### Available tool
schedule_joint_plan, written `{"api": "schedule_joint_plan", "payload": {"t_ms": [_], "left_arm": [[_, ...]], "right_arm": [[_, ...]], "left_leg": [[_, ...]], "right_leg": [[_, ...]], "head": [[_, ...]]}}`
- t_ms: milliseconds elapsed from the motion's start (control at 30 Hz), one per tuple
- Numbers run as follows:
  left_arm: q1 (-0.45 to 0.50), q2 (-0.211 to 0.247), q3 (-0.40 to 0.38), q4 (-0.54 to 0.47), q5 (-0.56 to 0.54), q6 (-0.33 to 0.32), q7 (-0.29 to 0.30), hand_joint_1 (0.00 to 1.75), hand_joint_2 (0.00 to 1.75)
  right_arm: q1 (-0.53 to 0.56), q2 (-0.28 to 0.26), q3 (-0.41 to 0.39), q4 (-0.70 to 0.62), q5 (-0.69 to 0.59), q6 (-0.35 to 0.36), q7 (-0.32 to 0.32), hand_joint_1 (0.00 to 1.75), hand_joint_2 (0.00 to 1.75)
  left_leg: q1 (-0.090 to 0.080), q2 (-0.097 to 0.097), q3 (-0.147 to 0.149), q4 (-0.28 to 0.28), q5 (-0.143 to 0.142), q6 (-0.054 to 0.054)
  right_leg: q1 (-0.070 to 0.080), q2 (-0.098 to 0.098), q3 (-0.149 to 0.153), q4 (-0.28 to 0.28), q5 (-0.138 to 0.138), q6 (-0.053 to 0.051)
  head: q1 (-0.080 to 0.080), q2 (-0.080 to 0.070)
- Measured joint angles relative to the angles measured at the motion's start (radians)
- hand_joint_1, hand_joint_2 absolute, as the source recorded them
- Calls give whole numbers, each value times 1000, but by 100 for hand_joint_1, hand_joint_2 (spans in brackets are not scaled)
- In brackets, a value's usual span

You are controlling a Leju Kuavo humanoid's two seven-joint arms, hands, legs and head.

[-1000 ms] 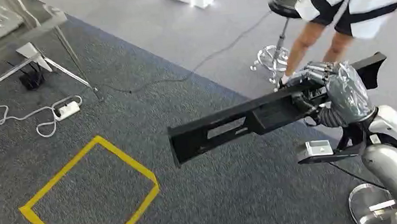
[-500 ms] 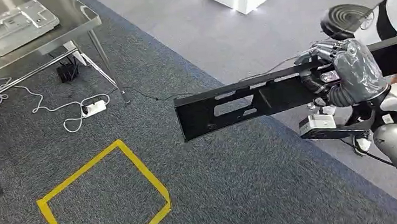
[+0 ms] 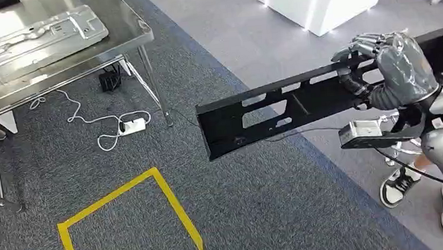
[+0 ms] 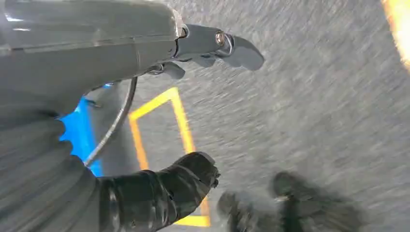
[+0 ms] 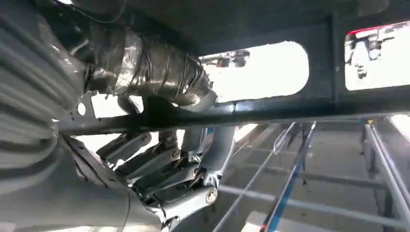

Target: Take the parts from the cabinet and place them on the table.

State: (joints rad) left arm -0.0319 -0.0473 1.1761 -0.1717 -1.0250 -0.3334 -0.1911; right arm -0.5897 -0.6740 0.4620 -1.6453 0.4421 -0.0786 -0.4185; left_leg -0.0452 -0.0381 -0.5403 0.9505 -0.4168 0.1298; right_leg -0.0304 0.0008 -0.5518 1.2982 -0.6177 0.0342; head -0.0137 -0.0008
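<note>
Black slotted part (image 3: pixel 302 106) clamped in right hand (image 3: pixel 393 73), clear of cabinet; steel bench (image 3: pixel 50 61), upper left, apparently unreached. Left hand (image 4: pixel 193 96) spread, empty.

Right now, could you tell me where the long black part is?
In the head view, the right hand holds the long black part above the carpet, right of the steel table.

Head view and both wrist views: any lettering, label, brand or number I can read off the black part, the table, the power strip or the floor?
None can be read.
Black part, held by the right hand: slots, no lettering.
Metal table and the metal panel on it: no markings.
Power strip: too small to tell.
Yellow tape square: plain outline, no words.
Left hand: no text.
</note>
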Motion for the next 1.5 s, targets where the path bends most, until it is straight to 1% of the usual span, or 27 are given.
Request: {"api": "schedule_joint_plan", "payload": {"t_ms": [67,100,133,167,200,233,300,367,433,533,600,633,667,733,767,867,900,967,1033,1100,1167,1200,1233,1367,1400,1433,1500], "left_arm": [[2,-3,0,0,1,-1,0,0,175],[3,-5,0,0,2,-1,1,0,175],[5,-6,0,0,2,-1,1,0,175],[7,-8,1,0,2,-2,1,0,175],[12,-7,1,0,2,-2,1,0,175],[10,-8,1,0,2,-2,1,0,175],[10,-12,2,1,2,-2,0,0,175],[12,-9,2,1,2,-2,0,0,175],[8,-7,2,1,2,-2,0,0,175],[4,-9,2,1,2,-3,0,0,175],[10,-10,2,1,2,-3,0,0,175],[16,-11,2,1,2,-3,0,0,175],[21,-11,2,1,2,-3,0,0,175],[31,-12,2,1,2,-3,0,0,175],[28,-16,2,2,2,-3,1,0,175],[19,-13,3,1,9,0,0,0,175],[14,-12,5,0,10,2,0,0,175],[3,-12,6,0,14,2,0,0,175],[-1,-12,7,0,16,2,1,0,175],[1,-12,8,0,16,2,2,0,175],[6,-12,11,0,17,3,3,0,175],[10,-13,13,0,17,3,3,0,175],[18,-22,15,3,17,2,4,0,175],[14,-21,19,5,15,2,5,0,175],[10,-15,20,3,14,3,5,0,175],[9,-21,20,5,14,2,5,0,175],[-2,-18,21,5,14,3,5,0,175]], "right_arm": [[-2,0,0,3,0,0,2,175,175],[-2,0,0,3,0,0,2,175,175],[-4,-1,0,3,0,0,2,175,175],[-5,-3,0,4,0,0,3,175,175],[-5,-4,1,6,0,1,3,175,175],[-9,-8,1,7,0,1,2,175,175],[-14,-11,5,6,0,2,2,175,175],[-35,-10,4,3,-1,3,3,175,175],[-37,-11,3,2,0,3,3,175,175],[-37,-11,3,2,0,3,3,175,175],[-37,-11,3,2,0,3,3,175,175],[-37,-10,3,2,0,3,3,175,175],[-37,-10,5,2,0,3,3,175,175],[-31,-10,10,5,0,4,3,175,175],[-30,-11,11,6,0,4,3,175,175],[-39,-11,8,3,0,4,4,175,175],[-45,-11,7,0,0,4,5,175,175],[-61,-14,6,0,0,5,6,175,175],[-56,-17,7,2,0,6,7,175,175],[-55,-17,9,5,0,7,8,175,175],[-56,-17,9,6,0,7,9,175,175],[-57,-18,9,7,0,8,10,175,175],[-54,-18,11,11,0,8,11,175,175],[-78,-32,10,13,2,11,24,175,175],[-84,-32,7,10,2,10,24,175,175],[-91,-32,5,8,2,9,24,175,175],[-90,-34,5,9,3,7,24,175,175]], "left_leg": [[15,-32,35,-2,-28,-17],[23,-46,53,0,-43,-26],[32,-61,66,6,-60,-36],[41,-74,85,14,-78,-45],[42,-89,83,21,-99,-57],[44,-98,101,49,-127,-64],[46,-120,119,36,-157,-90],[48,-107,102,88,-117,-94],[49,-14,66,194,-110,-103],[52,25,-77,327,-215,-113],[53,31,-125,298,-266,-112],[53,35,-131,245,-246,-108],[53,44,-130,179,-186,-101],[45,108,-129,120,39,-83],[28,121,-123,119,16,-79],[26,86,-80,97,-22,-61],[34,70,-53,81,-31,-59],[35,43,-23,62,-43,-49],[36,10,4,47,-54,-48],[35,-26,34,43,-75,-48],[34,-62,72,42,-103,-51],[33,-75,89,43,-118,-53],[38,-87,84,38,-125,-57],[60,-134,93,15,-133,-82],[51,-127,110,5,-146,-84],[46,-49,97,34,-147,-94],[54,17,-10,186,-181,-111]], "right_leg": [[-10,-1,-65,-14,-122,21],[-16,-1,-83,-44,-147,29],[-23,1,-93,-92,-128,38],[-32,8,-95,-158,-50,49],[-46,47,-94,-233,101,64],[-54,51,-100,-284,169,63],[-38,38,-79,-262,145,40],[-43,20,-43,-268,160,16],[-35,-14,-12,-270,158,-3],[-28,-45,23,-278,125,-8],[-24,-69,61,-287,97,-7],[-21,-79,83,-292,82,-5],[-20,-89,105,-295,66,-2],[-17,-103,137,-302,34,9],[-16,-110,149,-318,30,17],[-18,-137,205,-329,22,38],[-26,-117,214,-328,7,41],[-21,-29,128,-182,-24,31],[-14,-10,-18,-10,-35,27],[-5,-7,-129,29,43,19],[7,7,-148,-111,207,3],[11,33,-148,-197,282,-8],[9,83,-152,-170,277,-18],[26,50,-123,-204,266,-38],[1,34,-66,-269,239,-46],[4,22,-11,-346,185,-31],[0,-7,14,-352,180,-37]], "head": [[-1,0],[0,0],[0,0],[0,0],[3,0],[4,0],[2,0],[-1,0],[-9,0],[-10,0],[-10,0],[-10,0],[-10,0],[-7,0],[-8,0],[-10,0],[-3,0],[-2,0],[-2,0],[-1,0],[0,0],[-1,0],[-5,0],[-4,0],[-3,0],[-13,0],[-23,0]]}}
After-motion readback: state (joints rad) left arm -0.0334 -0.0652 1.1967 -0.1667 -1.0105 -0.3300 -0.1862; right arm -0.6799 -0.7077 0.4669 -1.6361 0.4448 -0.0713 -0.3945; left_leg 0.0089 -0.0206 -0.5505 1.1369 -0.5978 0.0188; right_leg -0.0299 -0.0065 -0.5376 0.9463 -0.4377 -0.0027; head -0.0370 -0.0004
